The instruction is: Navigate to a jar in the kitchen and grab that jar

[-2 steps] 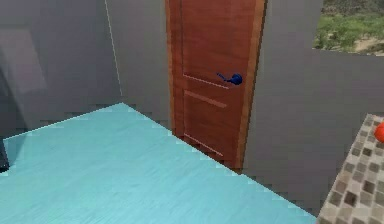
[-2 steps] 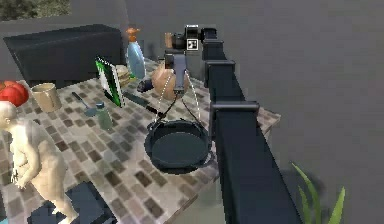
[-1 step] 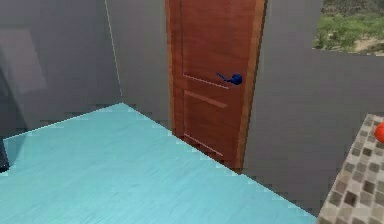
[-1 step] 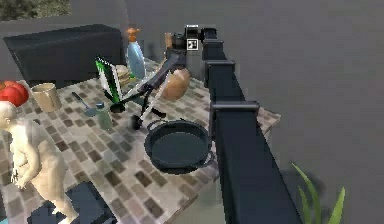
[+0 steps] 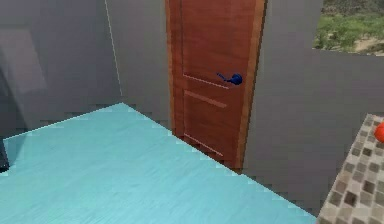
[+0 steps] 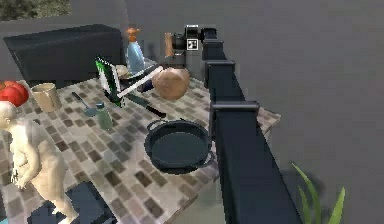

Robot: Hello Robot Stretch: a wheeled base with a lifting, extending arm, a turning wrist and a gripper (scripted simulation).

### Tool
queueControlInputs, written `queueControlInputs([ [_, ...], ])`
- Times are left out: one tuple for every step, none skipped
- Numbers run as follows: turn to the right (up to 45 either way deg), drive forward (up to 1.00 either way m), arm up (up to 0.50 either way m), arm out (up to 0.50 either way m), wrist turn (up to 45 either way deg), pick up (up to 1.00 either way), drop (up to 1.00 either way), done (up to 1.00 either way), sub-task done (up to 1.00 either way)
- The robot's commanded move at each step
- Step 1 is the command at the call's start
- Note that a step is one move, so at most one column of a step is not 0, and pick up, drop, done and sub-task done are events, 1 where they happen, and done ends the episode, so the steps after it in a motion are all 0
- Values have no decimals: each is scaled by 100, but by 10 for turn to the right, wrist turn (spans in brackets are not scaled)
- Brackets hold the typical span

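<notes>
Where the forward view covers a panelled brown wooden door (image 5: 212,75) with a dark blue handle (image 5: 233,79), a smooth teal floor (image 5: 120,165), plain grey walls and a window (image 5: 350,25) onto greenery, the arm side view covers the working surface. That surface is a desk (image 6: 120,150) topped with small mottled stone tiles; its corner, with a red rounded object (image 5: 379,131), shows at the forward view's lower right. In the arm side view the arm (image 6: 240,140), a dark square bar, extends across the desk to the end effector (image 6: 177,48). Items stand on the desk at and behind its far end, so whether it holds anything cannot be determined. A brown rounded vessel (image 6: 172,82), the most jar-like item, stands on the desk just below the end effector in the picture; contact cannot be confirmed. A round black frying pan (image 6: 180,145) lies beside the arm. A beige cup (image 6: 45,97), a small greenish bottle (image 6: 103,115) and a pale statue (image 6: 35,150) occupy the left part.
</notes>
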Motion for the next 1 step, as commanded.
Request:
queueControlInputs([
  [0, 0, 0, 0, 450, 0, 0, 0, 0],
])
